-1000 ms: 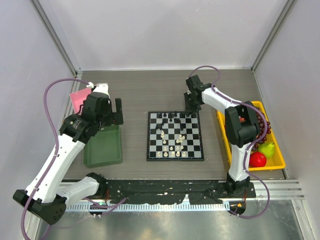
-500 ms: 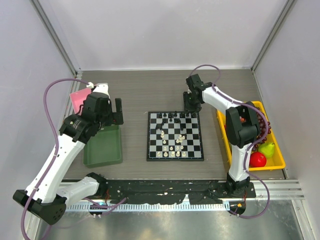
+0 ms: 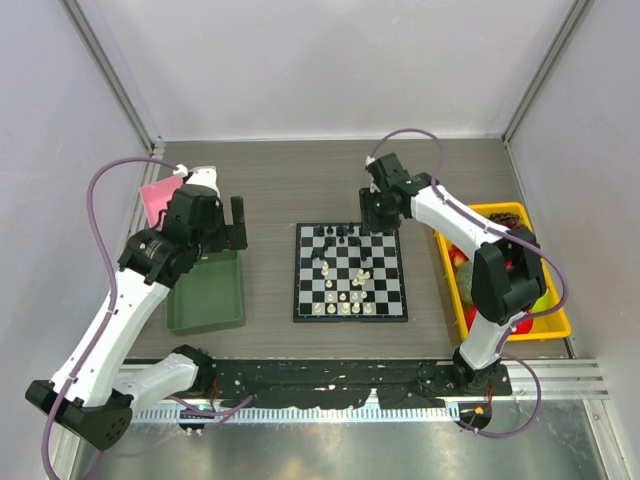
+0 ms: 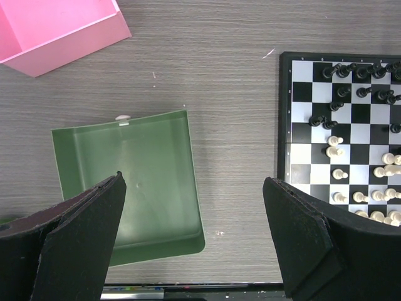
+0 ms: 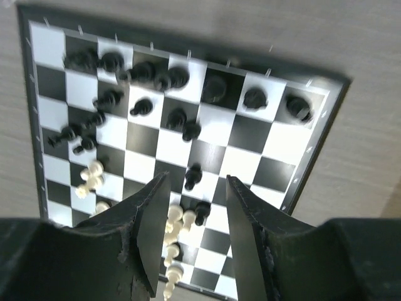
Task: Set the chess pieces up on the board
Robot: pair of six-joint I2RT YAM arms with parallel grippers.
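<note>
A: Start at the near edge. What's on the board (image 3: 390, 290)?

B: Cream-white pieces (image 3: 345, 307) stand in a loose row along the near rank, with a few more toward the middle. Black pieces (image 5: 169, 78) crowd the far two ranks, and some stand out of place mid-board.

A: And the arms?

B: The left gripper (image 4: 194, 182) hangs off to the left over the green tray (image 4: 125, 163), fingers spread wide with nothing between them. The right gripper (image 5: 197, 182) hovers above the board's far half, jaws parted around an empty gap.

A: So a stray piece comes next, I'd guess.

B: Likely. It should come straight down with one finger on each side of a single piece, because the neighbours stand close. Then close gently on the body, lift clear of the other heads, and set it upright in the centre of its square.

A: How will they handle?

B: They're slim, round-headed and smooth, probably plastic, so they'd tip or slip out easily. The board is flat and glossy with a thin black border, lying on a grey wood-grain table (image 3: 280, 190). The tray is shallow, matte and round-cornered. Beyond it sits a pink box (image 4: 56, 25).
</note>
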